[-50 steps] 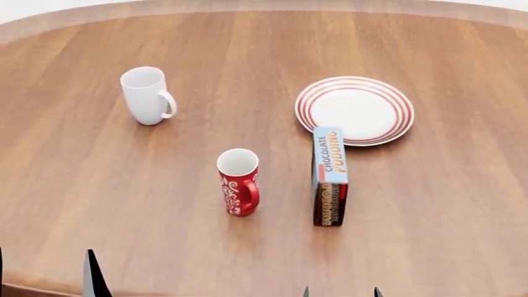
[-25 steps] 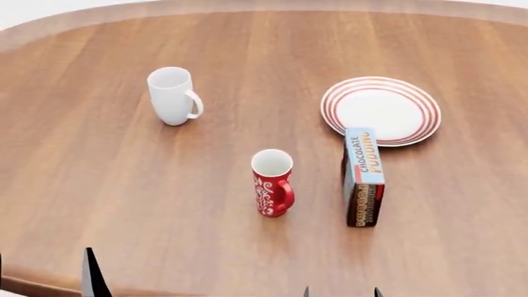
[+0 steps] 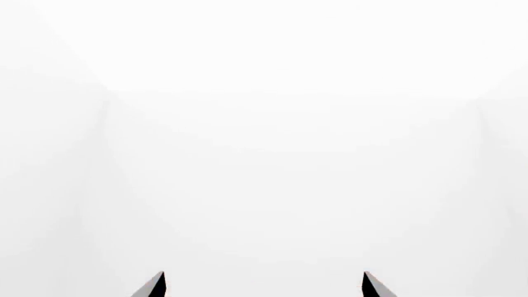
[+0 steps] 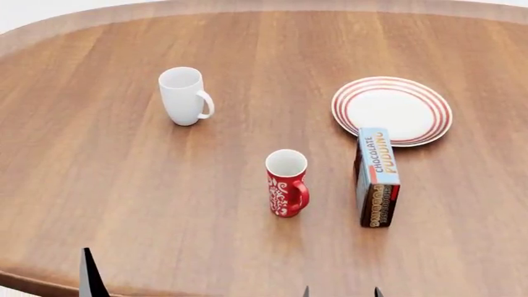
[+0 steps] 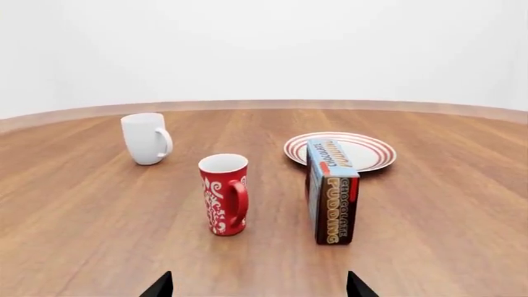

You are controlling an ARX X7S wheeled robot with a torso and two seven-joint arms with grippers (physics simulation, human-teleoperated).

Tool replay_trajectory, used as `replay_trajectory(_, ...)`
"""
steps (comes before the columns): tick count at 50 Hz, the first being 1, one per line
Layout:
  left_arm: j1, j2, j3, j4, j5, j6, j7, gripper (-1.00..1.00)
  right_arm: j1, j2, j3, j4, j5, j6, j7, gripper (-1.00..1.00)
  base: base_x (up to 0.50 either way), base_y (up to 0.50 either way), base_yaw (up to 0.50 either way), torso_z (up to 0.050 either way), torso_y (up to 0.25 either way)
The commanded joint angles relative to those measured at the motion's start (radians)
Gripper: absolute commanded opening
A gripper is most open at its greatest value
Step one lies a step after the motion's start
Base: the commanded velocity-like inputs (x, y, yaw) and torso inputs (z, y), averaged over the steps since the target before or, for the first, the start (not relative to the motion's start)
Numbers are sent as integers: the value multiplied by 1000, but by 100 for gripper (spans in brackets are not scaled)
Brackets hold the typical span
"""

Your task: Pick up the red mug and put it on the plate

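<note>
Everything on the table sits further toward the right of the head view than it did 1 second ago, all by the same amount, so the view has turned or the base has rolled; nothing on the table has shifted relative to the rest.

Take the red mug as the landmark. It stands upright on the wood, handle turned toward the pudding box, which stands just beside it on that side without touching. Beyond the box, and further from the robot than the red mug, lies the plate; the far end of the box meets or overlaps the plate's near rim, and I cannot tell if they touch. The white mug stands well apart from the red mug, on the other side and further back.

The right gripper shows only 2 dark fingertips, set wide apart, with the red mug in front of it between them and still some way off. The left gripper also has its 2 tips spread, facing blank white.

None of the 2 steps is done: the red mug is not yet grasped and the plate is bare. What is left, as I judge it, is the whole reach, grip, lift over or around the box, and placement.
</note>
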Motion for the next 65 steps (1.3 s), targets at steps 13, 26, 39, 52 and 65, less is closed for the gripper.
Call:
replay_trajectory(13, 3, 18, -28, 5, -2, 0, 35, 100, 4, 10, -13, 5, 5, -3, 12, 100, 35, 0, 0, 0, 0)
replay_trajectory(26, 3, 19, -27, 5, -8, 0, 38, 100, 9, 15, -21, 9, 8, 1, 16, 100, 152, 0, 0, 0, 0)
replay_trajectory(39, 3, 19, -27, 6, -9, 0, 39, 100, 10, 18, -29, 7, 9, 7, 26, 100, 176, 0, 0, 0, 0)
replay_trajectory(52, 4, 19, -27, 8, -11, 0, 41, 100, 13, 23, -36, 10, 11, 7, 31, 100, 176, 0, 0, 0, 0)
replay_trajectory(65, 4, 19, -27, 9, -12, 0, 42, 100, 15, 28, -41, 13, 15, 8, 35, 100, 176, 0, 0, 0, 0)
